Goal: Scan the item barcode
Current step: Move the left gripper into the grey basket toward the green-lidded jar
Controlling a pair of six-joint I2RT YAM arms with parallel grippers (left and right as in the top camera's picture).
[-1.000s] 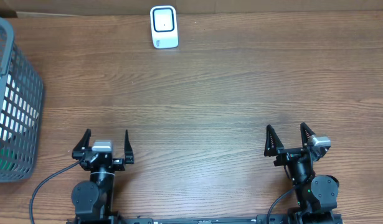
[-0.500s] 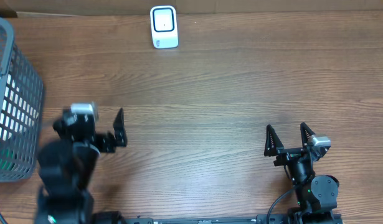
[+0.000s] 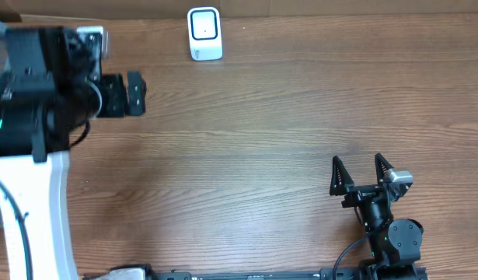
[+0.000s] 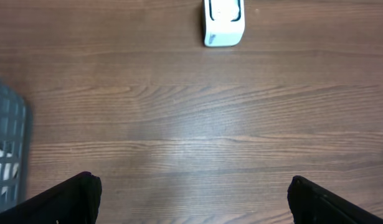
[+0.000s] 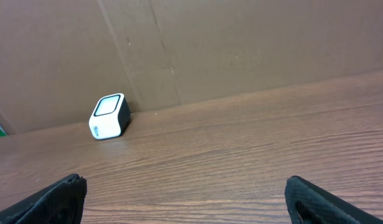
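Observation:
The white barcode scanner point(image 3: 204, 33) with its dark window stands at the table's far edge; it also shows as the scanner point(image 4: 223, 25) in the left wrist view and the scanner point(image 5: 110, 116) in the right wrist view. The item is out of view. My left gripper point(image 4: 192, 193) is open and empty, held high above bare wood short of the scanner; overhead, one of its fingers point(image 3: 134, 93) shows at the far left. My right gripper point(image 3: 361, 175) is open and empty near the front right edge, pointing toward the far side.
A grey mesh basket point(image 4: 7, 155) stands at the table's left side, something pale showing through its wall. The raised left arm point(image 3: 36, 117) covers most of it from overhead. A brown cardboard wall point(image 5: 241, 43) rises behind the scanner.
My left arm has risen from the front edge and swung far and left, now over the basket side. The right arm has not moved. Both grippers stay open.

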